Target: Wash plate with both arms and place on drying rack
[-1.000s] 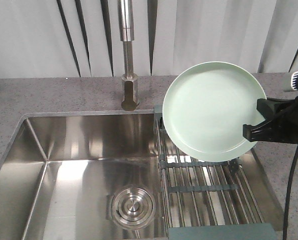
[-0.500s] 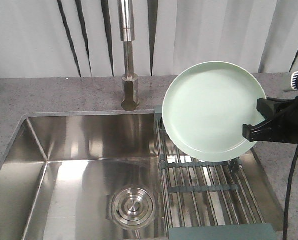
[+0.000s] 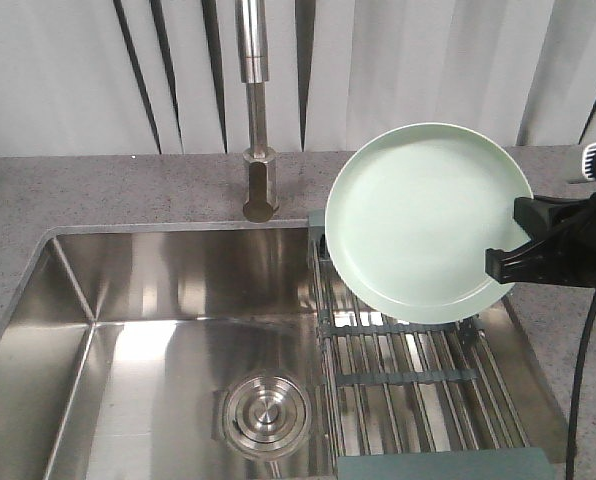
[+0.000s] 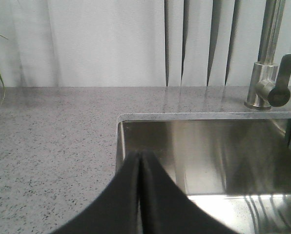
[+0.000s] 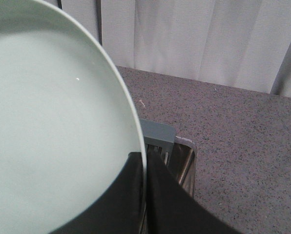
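The pale mint-green plate (image 3: 423, 220) is held tilted in the air above the back of the drying rack (image 3: 418, 375), its face toward the front camera. My right gripper (image 3: 508, 255) is shut on the plate's right rim; in the right wrist view the rim (image 5: 135, 126) runs between the black fingers (image 5: 165, 195). The rack of steel rods with grey-green strips spans the right part of the sink (image 3: 158, 300). My left gripper (image 4: 139, 161) is shut and empty, over the sink's left rim; it is out of the front view.
The steel faucet (image 3: 258, 110) stands behind the sink, left of the plate; it also shows in the left wrist view (image 4: 267, 58). A round drain strainer (image 3: 268, 412) sits in the sink floor. Grey speckled counter (image 3: 78, 190) surrounds the sink. Pale curtains hang behind.
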### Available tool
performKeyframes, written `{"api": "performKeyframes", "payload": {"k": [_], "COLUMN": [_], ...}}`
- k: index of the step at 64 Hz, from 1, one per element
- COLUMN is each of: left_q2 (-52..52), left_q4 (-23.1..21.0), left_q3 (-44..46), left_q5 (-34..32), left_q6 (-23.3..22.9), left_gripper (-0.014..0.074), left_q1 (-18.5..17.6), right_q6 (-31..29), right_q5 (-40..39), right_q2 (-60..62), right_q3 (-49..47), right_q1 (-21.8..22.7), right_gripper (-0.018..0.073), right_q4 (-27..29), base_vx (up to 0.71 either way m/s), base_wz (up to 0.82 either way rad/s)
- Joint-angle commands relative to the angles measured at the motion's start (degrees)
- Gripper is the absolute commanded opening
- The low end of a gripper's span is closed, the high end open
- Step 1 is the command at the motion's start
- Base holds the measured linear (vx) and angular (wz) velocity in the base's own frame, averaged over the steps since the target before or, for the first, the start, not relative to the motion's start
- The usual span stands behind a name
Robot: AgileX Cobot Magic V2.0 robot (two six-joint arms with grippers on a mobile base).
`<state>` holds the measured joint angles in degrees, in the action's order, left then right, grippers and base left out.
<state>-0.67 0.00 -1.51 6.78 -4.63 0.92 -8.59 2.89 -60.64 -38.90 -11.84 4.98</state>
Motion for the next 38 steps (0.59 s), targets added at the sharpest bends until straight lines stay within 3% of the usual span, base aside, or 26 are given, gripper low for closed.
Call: {"api": "performKeyframes", "payload": {"k": [1,30,38], "left_q2": [-0.9,-0.9,-0.7], "left_q4": [-0.4,0.0,1.1], "left_q3": [-0.9,-0.9,-0.7], "left_q5": [-4.0,-5.4,-8.9], "left_q6": [-0.3,-0.2,0.7], "left_gripper": [-0.0006,-0.0006,-0.0006], "left_q1": [-0.2,-0.2,-0.2], "right_q6": [0.0,0.0,0.0], "right_q5": [-4.6,-4.6,-4.6], "right_q2": [1.1,1.1,1.1], "right_q3": [-1.6,-1.6,-1.6], "right_q1": [0.3,0.3,0.3], "right_gripper": [-0.0010,-0.0010,-0.0010], "right_q4": [0.0,0.0,0.0], "base_vx": [0.00,0.00,0.00], "base_wz": [0.00,0.00,0.00]}}
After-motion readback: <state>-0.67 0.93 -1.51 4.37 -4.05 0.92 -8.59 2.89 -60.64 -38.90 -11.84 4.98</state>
